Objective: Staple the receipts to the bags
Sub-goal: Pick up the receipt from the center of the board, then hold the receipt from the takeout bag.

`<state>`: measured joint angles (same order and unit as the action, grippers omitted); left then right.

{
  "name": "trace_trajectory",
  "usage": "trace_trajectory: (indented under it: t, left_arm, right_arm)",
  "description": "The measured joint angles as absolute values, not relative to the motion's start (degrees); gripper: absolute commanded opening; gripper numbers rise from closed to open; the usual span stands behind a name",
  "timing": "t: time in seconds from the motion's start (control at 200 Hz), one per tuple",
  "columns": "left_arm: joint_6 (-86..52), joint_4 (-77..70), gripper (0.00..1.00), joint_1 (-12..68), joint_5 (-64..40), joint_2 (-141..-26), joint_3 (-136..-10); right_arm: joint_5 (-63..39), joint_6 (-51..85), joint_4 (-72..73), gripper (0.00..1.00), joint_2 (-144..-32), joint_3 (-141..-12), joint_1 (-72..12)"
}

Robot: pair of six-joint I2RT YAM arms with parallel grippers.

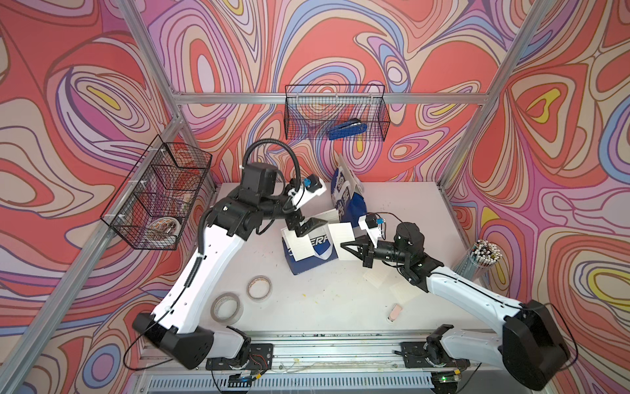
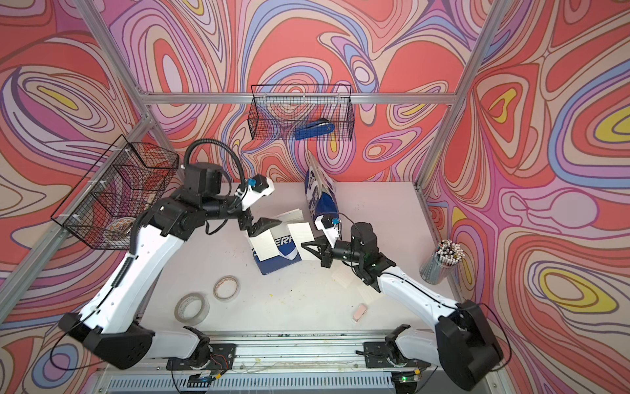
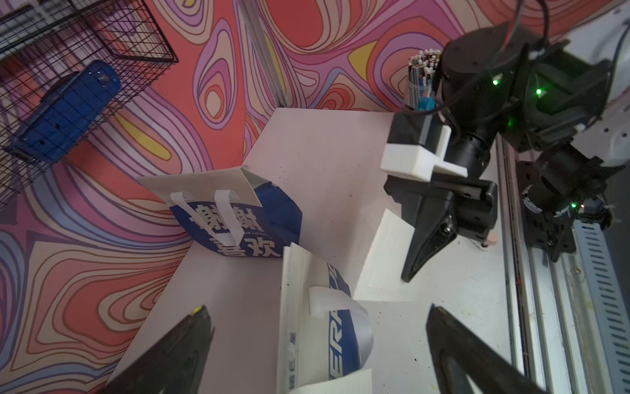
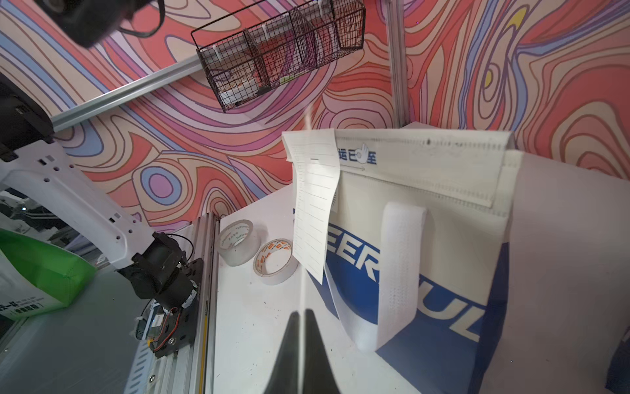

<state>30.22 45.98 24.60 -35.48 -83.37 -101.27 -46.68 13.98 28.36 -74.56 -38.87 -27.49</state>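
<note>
The "CHEER" bag point(image 1: 312, 261) point(image 4: 426, 273) stands upright mid-table with a lined receipt point(image 1: 300, 247) point(image 4: 313, 204) on its face. My left gripper point(image 1: 308, 228) point(image 3: 317, 308) hovers open over the bag's top edge and handle, nothing between its fingers. My right gripper point(image 1: 343, 244) point(image 4: 303, 312) is shut on a second receipt point(image 1: 344, 235) point(image 3: 385, 259), held on edge beside the bag. The bag with Chinese characters point(image 1: 347, 196) point(image 3: 238, 218) leans at the back. Other receipts lie on the table under my right arm.
A blue stapler point(image 1: 347, 130) rests in the wire basket point(image 1: 375, 102) on the back wall. Two tape rolls point(image 1: 259, 287) point(image 1: 226, 308) lie front left, a pink eraser point(image 1: 394, 312) front right. A pen cup point(image 1: 482, 257) stands right. A wire basket point(image 1: 156, 194) hangs left.
</note>
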Motion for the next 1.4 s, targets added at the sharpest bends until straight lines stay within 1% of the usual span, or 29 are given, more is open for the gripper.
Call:
trace_trajectory:
  t: [0.11,0.21,0.381,0.511,0.581,0.666,0.766,0.856,0.916,0.971,1.102,1.177,1.282,1.342,1.397]
  left_arm:
    - [27.09,49.25,1.00,23.62,-37.30,-88.49,-104.31]
    - [25.15,52.84,1.00,23.51,-38.52,-91.72,-105.41]
    - [23.27,55.18,1.00,23.51,-39.64,-95.09,-106.52]
    - [23.31,55.44,1.00,23.51,-41.12,-96.27,-106.34]
    - [23.40,55.46,0.91,23.51,-41.15,-96.44,-106.04]
    - [23.64,55.40,0.77,23.51,-41.06,-96.64,-105.73]
    - [23.49,55.13,0.68,23.00,-40.95,-97.10,-105.19]
    - [23.46,54.81,0.66,22.06,-40.86,-97.67,-104.44]
    - [23.44,54.63,0.72,21.45,-40.66,-98.10,-103.94]
    - [23.33,54.15,0.73,20.97,-40.10,-98.32,-103.22]
    - [23.31,52.03,0.69,20.67,-39.00,-98.26,-100.55]
    - [23.33,51.07,0.63,20.67,-38.96,-98.26,-99.13]
    - [23.51,50.43,0.50,20.69,-39.05,-98.26,-98.61]
    - [23.75,49.87,0.40,20.69,-39.27,-98.26,-98.61]
    - [23.92,49.65,0.39,20.67,-39.44,-98.26,-98.61]
  right_arm:
    - [-50.39,22.17,39.03,0.00,-82.02,-39.22,-25.63]
    - [-53.34,26.11,43.88,0.00,-86.19,-40.38,-25.17]
    - [-56.47,28.12,46.06,0.00,-88.71,-42.68,-25.19]
    - [-57.47,27.27,44.23,0.00,-90.37,-46.09,-25.19]
    - [-57.87,26.92,43.31,0.00,-91.59,-47.57,-25.19]
    - [-58.11,26.70,42.37,0.00,-93.34,-48.62,-25.19]
    - [-58.11,26.30,41.04,0.00,-95.37,-49.25,-25.19]
    - [-58.08,25.98,39.31,0.00,-96.23,-49.36,-25.19]
    - [-58.08,26.00,38.92,0.00,-96.29,-49.41,-25.19]
    - [-58.11,26.22,39.07,0.00,-96.29,-49.56,-25.19]
    - [-58.13,28.47,42.13,0.00,-97.27,-49.63,-25.19]
    - [-58.26,30.98,45.32,0.00,-99.04,-49.63,-25.19]
    - [-58.50,34.94,50.00,0.00,-102.04,-49.63,-25.19]
    - [-58.54,36.56,51.88,0.00,-103.28,-49.63,-25.19]
    - [-58.52,37.60,52.80,0.00,-103.88,-49.60,-25.19]
